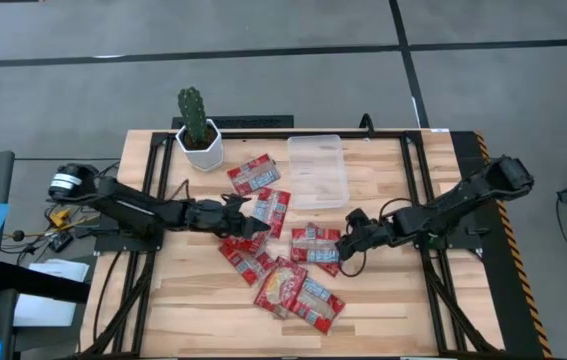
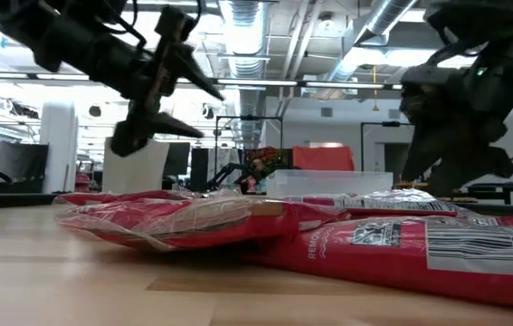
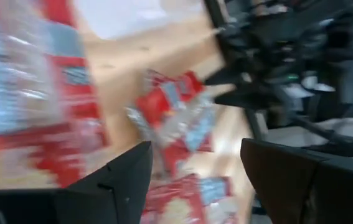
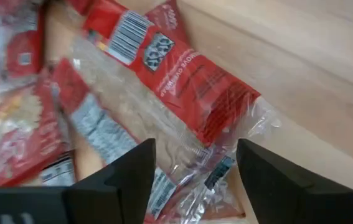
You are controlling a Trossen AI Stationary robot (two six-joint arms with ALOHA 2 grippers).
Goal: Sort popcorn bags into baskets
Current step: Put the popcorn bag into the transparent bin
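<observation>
Several red popcorn bags lie flat, partly overlapping, in the table's middle [image 1: 279, 285]; one more [image 1: 254, 174] lies apart near the clear tray [image 1: 317, 170], which has nothing in it. My left gripper [image 1: 251, 217] hovers open above the pile's left side, next to a bag [image 1: 270, 207]; in the low view it [image 2: 170, 118] is well above the table. My right gripper [image 1: 343, 247] is open at the right end of a bag [image 1: 315, 245]. In the right wrist view its fingers [image 4: 195, 143] stand on either side of that bag's clear sealed end [image 4: 226, 155] without clearly touching it.
A white pot with a green cactus [image 1: 197, 125] stands at the far edge, left of the tray. Bare wood lies along the near edge [image 1: 193, 320] and to the right of the pile [image 1: 393, 290]. Black rails [image 1: 418, 200] run along the table's sides.
</observation>
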